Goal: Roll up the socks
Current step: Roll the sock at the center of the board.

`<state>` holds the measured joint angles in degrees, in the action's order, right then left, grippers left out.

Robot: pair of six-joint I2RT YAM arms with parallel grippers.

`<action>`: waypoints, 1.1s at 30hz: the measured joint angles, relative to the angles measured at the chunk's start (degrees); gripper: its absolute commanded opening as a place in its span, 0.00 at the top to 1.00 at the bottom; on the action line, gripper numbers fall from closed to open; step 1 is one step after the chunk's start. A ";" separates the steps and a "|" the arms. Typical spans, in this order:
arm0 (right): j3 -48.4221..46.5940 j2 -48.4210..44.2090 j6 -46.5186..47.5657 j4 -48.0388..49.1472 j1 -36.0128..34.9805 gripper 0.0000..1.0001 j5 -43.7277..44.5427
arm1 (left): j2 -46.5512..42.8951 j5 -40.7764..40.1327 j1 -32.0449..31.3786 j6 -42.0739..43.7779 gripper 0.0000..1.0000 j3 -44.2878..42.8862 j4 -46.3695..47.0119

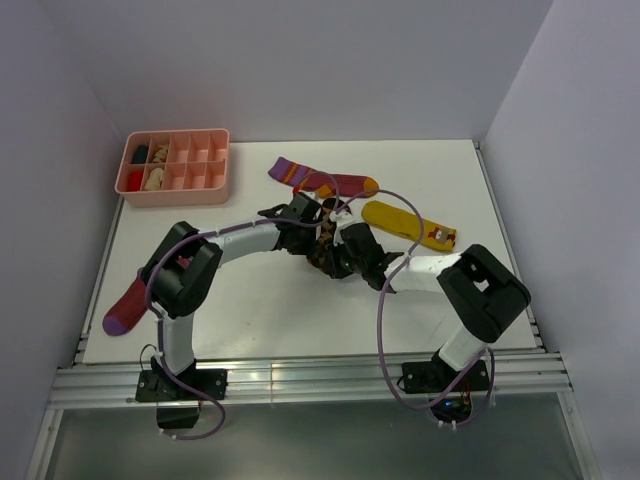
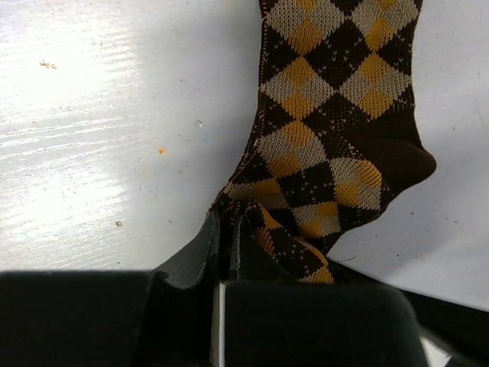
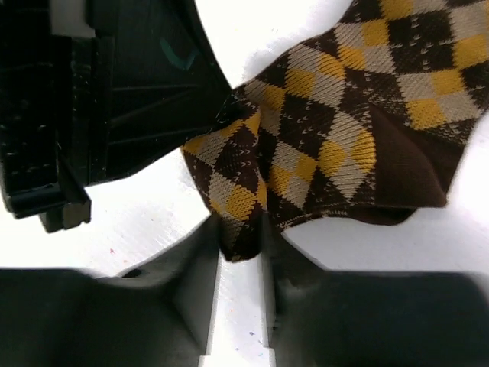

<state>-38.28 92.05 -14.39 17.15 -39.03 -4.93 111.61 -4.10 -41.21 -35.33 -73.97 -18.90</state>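
White tabletop (image 1: 290, 320) is filling most of the overhead view, with pale walls (image 1: 300, 60) standing around it. Across it the left arm (image 1: 190, 275) and the right arm (image 1: 480, 290) are bending inward from their bases at the near edge, so that their wrists are meeting near the middle of the surface. At the far left corner a pink tray (image 1: 175, 197) is sitting, divided into compartments. A few at its left end are holding small items, too small to name, though one is looking red.

Four socks are lying about. A maroon sock (image 1: 128, 306) with a purple end is lying at the left edge, partly under the left arm's elbow. A second maroon sock (image 1: 325, 181), purple at one end and orange at the other, is stretching out at the far side, just beyond the wrists. A mustard-yellow sock (image 1: 405, 224) is lying just beside it to the right, near the right arm's wrist. The diamond-check sock (image 2: 336, 115), brown and tan, is lying at the centre between the two wrists, part flat on the surface and part bunched into folds.

The left gripper (image 2: 228, 229) is pinching one corner of that sock, its fingers pressed fully together on the cloth. The right gripper (image 3: 241, 233) is clamping a neighbouring fold: its jaws are standing only narrowly apart, the cloth is filling the gap, and both fingers are touching it.
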 measured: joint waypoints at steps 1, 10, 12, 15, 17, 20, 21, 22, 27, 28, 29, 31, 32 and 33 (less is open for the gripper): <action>-0.22 0.48 -0.31 0.09 0.02 0.81 -0.20 | 0.00 0.02 0.00 0.02 0.99 0.00 0.02; -3.34 4.68 -9.01 -0.63 5.97 1.00 -10.67 | -2.32 0.09 2.75 -0.35 0.40 4.17 3.74; -3.96 6.21 -12.37 -0.24 8.15 1.00 -15.02 | -3.87 0.26 4.26 -1.64 0.25 6.34 4.48; -4.81 9.11 -18.21 1.25 11.19 1.00 -21.51 | -7.19 0.55 5.88 -4.72 0.19 9.51 5.49; -5.49 11.39 -22.49 2.45 12.87 1.00 -25.77 | -10.08 1.09 6.43 -6.93 0.19 12.44 6.58; -6.29 14.05 -28.22 3.69 14.78 1.00 -30.56 | -14.36 1.95 6.64 -10.56 0.23 16.50 8.48; -6.60 14.60 -29.90 3.63 15.21 1.00 -31.54 | -15.56 2.51 6.64 -11.61 0.23 17.75 9.31; -6.86 15.06 -31.30 3.50 15.50 1.00 -32.20 | -16.55 2.97 6.64 -12.74 0.25 18.88 10.08; -7.98 16.17 -36.52 2.19 15.72 1.00 -33.59 | -17.18 5.66 6.69 -17.42 0.29 22.01 14.27; -8.17 16.33 -37.24 1.84 15.72 1.00 -33.70 | -16.79 6.25 6.71 -18.34 0.30 22.21 15.13; -8.37 16.50 -37.88 1.57 15.72 1.00 -33.77 | -16.28 6.58 6.75 -19.04 0.31 22.21 15.89; -8.72 17.00 -38.75 1.40 15.72 1.00 -34.21 | -15.17 7.32 6.82 -20.15 0.33 22.23 17.73; -8.94 17.25 -39.10 1.29 15.72 0.99 -34.53 | -14.49 7.54 6.91 -20.74 0.34 22.21 18.56; -9.09 17.49 -39.39 1.31 15.72 0.99 -34.80 | -13.86 7.72 6.91 -21.27 0.34 22.21 19.26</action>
<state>-47.37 109.54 -53.78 18.46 -23.31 -39.72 97.76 3.62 -34.30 -56.60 -51.77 0.36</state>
